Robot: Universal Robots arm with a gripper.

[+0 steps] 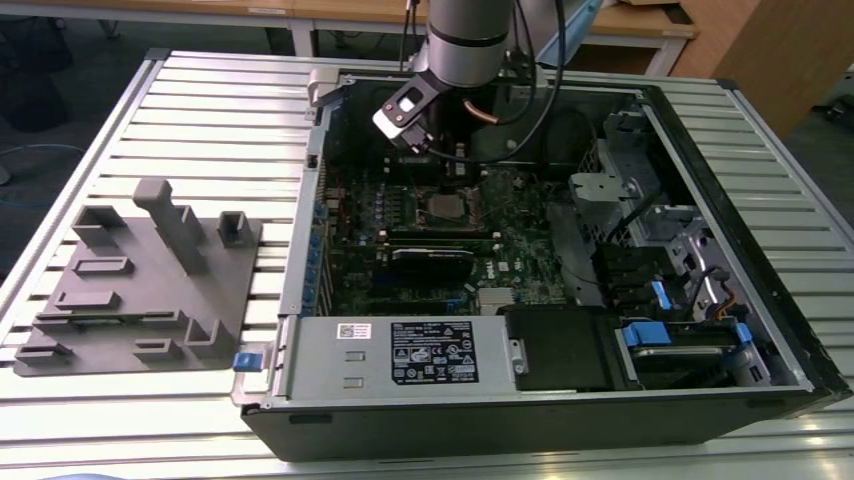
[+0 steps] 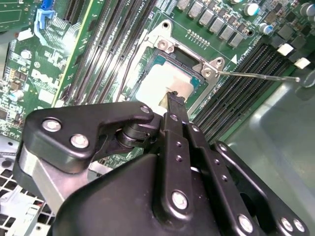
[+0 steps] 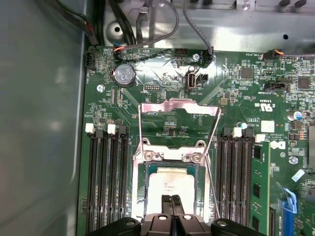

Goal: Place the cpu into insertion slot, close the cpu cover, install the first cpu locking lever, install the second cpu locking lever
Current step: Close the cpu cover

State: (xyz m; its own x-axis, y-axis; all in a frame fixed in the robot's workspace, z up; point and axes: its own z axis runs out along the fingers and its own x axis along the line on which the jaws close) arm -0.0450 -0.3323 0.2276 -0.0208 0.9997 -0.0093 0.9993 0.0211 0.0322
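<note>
- Dull silvery metal directly under my tips: the cpu [image 3: 172, 187] lies flat in the insertion slot [image 2: 187, 60], square to its dark border.
- My claw [image 3: 172, 198] is clenched, the two fingertips pressed together with nothing between them. They hang just above the chip's top; I cannot tell whether they touch it.
- The cpu cover [image 3: 179, 105] stands open just beyond my tips, hinged at the slot's far edge, and the board shows through its window.
- A thin locking lever [image 2: 261, 76] juts out to one side of me, unlatched.
- Judgement: the chip looks seated and the cover is the step in hand.
  - Bear on the frame's free edge, never on the chip.
  - Swing the cover down about its hinge without sideways drag.
  - Keep the lever rods outside the frame so nothing gets pinched.
- Writing:
  - White printed marks and small stickers dot the green board beside me.
  - A white label [image 1: 430, 352] sits on the grey housing well away from me.
  - I leave all of this print unrecorded.
</note>
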